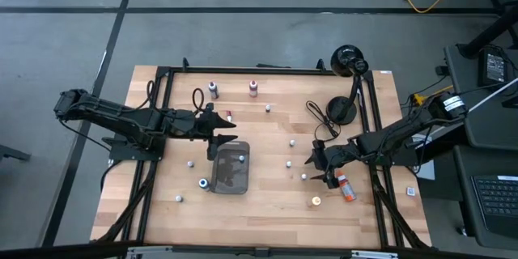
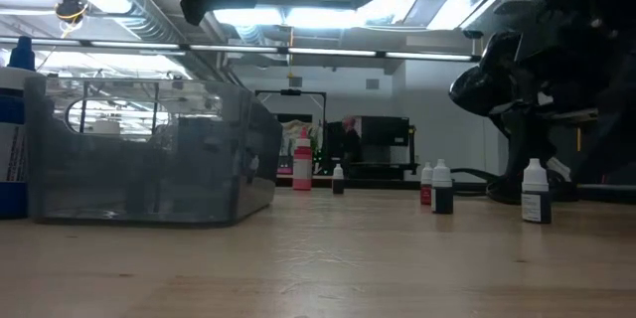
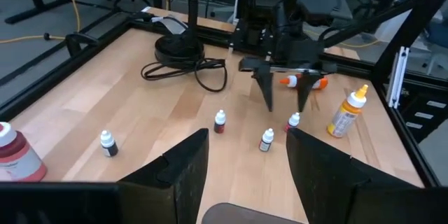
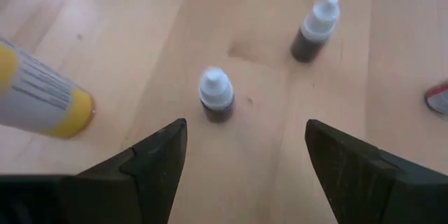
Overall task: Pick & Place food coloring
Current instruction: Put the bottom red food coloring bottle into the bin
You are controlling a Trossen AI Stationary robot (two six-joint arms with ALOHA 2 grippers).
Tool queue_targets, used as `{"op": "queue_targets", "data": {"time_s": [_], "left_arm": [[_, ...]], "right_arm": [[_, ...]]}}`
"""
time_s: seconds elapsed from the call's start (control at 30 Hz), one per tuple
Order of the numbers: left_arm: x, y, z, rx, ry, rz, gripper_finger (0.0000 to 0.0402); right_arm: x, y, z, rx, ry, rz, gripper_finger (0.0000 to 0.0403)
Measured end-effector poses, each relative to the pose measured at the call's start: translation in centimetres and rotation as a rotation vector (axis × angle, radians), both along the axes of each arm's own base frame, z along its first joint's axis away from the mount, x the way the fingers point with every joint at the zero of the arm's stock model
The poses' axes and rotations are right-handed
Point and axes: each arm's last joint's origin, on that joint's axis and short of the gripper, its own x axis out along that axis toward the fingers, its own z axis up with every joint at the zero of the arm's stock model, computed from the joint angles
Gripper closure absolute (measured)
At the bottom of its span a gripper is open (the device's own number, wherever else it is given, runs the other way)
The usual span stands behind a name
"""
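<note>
Several tiny food coloring bottles stand upright and scattered on the wooden table (image 1: 267,210). One white-capped dark bottle (image 4: 216,94) stands just ahead of my right gripper (image 4: 241,161), which is open, low over the table's right half (image 1: 312,160) and touching nothing. A second bottle (image 4: 316,28) stands farther off. My left gripper (image 1: 220,142) is open, hovering over the far edge of the dark grey tray (image 1: 229,180). One bottle (image 1: 241,159) stands inside the tray. In the left wrist view my left gripper (image 3: 245,175) faces four small bottles (image 3: 267,139) and the right gripper (image 3: 283,87).
A yellow bottle (image 1: 316,201) and an orange-and-white bottle lying on its side (image 1: 346,186) sit near the right gripper. Two taller bottles, one red-bodied and one dark bluish, stand near the far edge. A black lamp base with its cable (image 1: 340,109) occupies the far right. A black frame (image 1: 162,113) borders the table.
</note>
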Motion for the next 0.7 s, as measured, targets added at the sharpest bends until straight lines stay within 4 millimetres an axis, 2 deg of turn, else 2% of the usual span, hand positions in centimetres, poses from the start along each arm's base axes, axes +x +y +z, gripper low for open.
{"op": "queue_targets", "data": {"time_s": [0.33,0.7], "left_arm": [[0.0,0.1,0.0,0.004,-0.001,0.020,0.0215],[0.0,0.1,0.0,-0.029,-0.006,0.029,0.0215]], "right_arm": [[0.2,1.3,-1.1,-0.019,0.014,0.080,0.0147],[1.0,1.7,-2.3,-0.015,0.001,0.078,0.0148]]}}
